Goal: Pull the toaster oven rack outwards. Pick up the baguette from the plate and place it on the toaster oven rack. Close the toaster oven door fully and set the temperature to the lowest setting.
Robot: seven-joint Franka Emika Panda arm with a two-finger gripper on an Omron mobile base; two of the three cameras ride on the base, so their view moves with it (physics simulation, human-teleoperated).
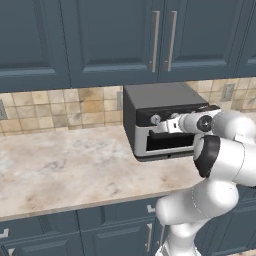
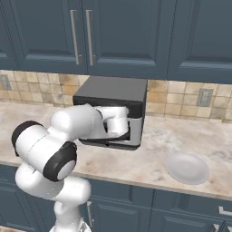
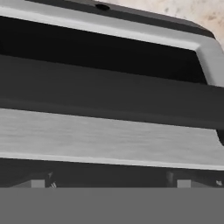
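Toaster oven (image 1: 165, 120) sits mid-frame in the left base view, against the tiled backsplash (image 1: 60, 110) under the blue upper cabinets (image 1: 100, 40). Its door (image 1: 167, 142) looks shut: light grey front upright, dark window slot across it. The black control strip runs above it, with a silver knob (image 1: 155, 119) at its left end.

Gripper (image 1: 172, 125) is right up at the oven front, at control-strip level, just right of that knob. Contact can't be confirmed. In the right base view the arm (image 2: 59, 140) covers most of the oven front (image 2: 135, 131).

Hand view is very close on the oven face: grey door band (image 3: 109, 138) across the middle, dark window slot above it. The two dark finger tips (image 3: 33, 181) stand well apart at the bottom edge with nothing between them, so the claw is wide and empty.

Plate (image 2: 187, 168) lies on the marble counter (image 2: 149, 158) lower right in the right base view, well apart from the oven. Its top looks bare.
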